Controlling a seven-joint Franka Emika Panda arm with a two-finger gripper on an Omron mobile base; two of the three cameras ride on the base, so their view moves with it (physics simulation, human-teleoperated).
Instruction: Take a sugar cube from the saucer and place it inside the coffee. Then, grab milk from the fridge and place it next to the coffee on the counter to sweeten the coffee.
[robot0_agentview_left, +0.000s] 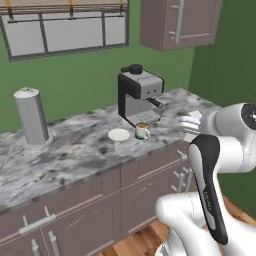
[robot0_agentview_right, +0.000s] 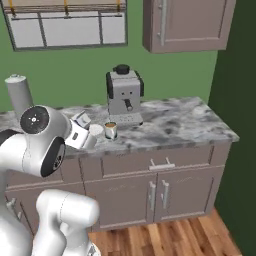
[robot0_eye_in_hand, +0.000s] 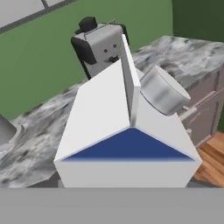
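I hold the milk carton (robot0_eye_in_hand: 127, 135) pinched upright in the gripper (robot0_agentview_left: 192, 122) (cap uppermost, so nothing spills) near the worktop's (robot0_agentview_left: 75, 155) front edge, right of the mug (robot0_agentview_left: 142, 131).

The milk (robot0_eye_in_hand: 127, 144), a white gable-top carton with a blue panel under its ridge and a grey round cap on one slope, sits close before the hand camera, held in front of the counter (robot0_agentview_left: 75, 155). The coffee (robot0_agentview_left: 142, 131), a white mug of brown liquid, stands upright on the marbled counter, just beside the round white saucer (robot0_agentview_left: 119, 134).
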